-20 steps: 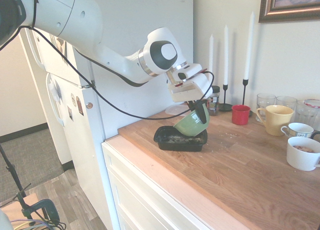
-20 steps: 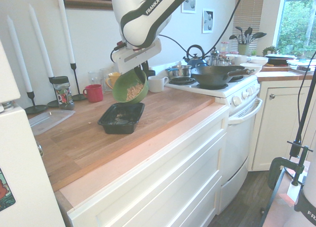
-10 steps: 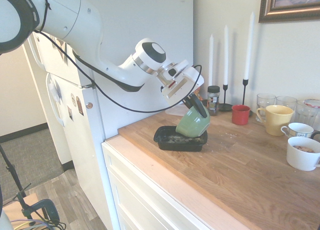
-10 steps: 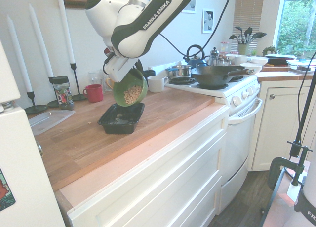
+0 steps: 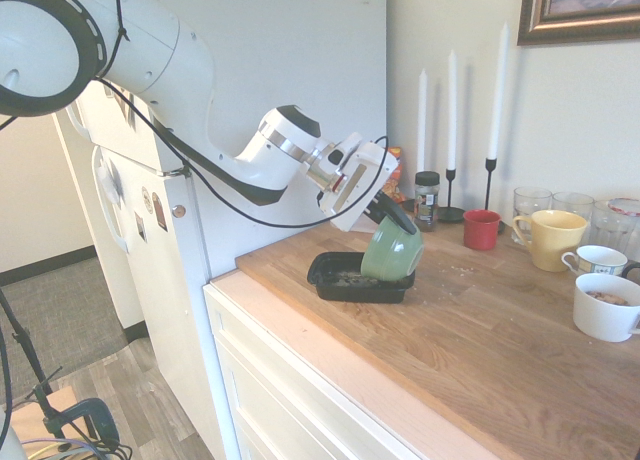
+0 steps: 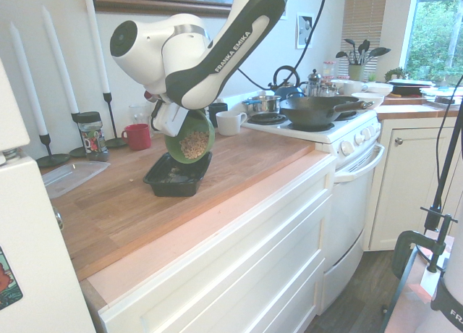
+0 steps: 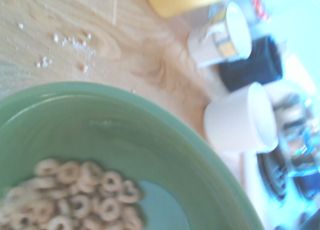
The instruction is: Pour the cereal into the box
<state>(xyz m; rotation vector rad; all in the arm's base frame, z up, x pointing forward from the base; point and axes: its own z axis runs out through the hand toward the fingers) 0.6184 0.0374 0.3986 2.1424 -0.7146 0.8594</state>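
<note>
My gripper [image 5: 385, 212] is shut on the rim of a green bowl [image 5: 391, 251], which is tipped steeply on its side over the box [image 5: 330, 277], a shallow black tray on the wooden counter. The cereal [image 6: 194, 144], a heap of tan rings, lies in the low side of the bowl [image 6: 190, 136] and shows close up in the wrist view as cereal [image 7: 80, 197] on the bowl's [image 7: 165, 155] green inside. No cereal pieces lie in the box [image 6: 176, 177]. The bowl's lower rim hangs just above the tray's far end.
Behind the tray stand a spice jar [image 5: 427, 200], tall white candles [image 5: 497, 100], a red cup [image 5: 481, 229], a yellow mug [image 5: 551, 239], glasses and white mugs [image 5: 605, 306]. A clear lid [image 6: 69, 176] lies by the fridge [image 5: 150, 210]. A stove with a wok [image 6: 315, 110] adjoins the counter.
The wrist has rotated further, tipping the green bowl from slanted to nearly on its side over the tray. The cereal has slid toward the bowl's lower rim.
</note>
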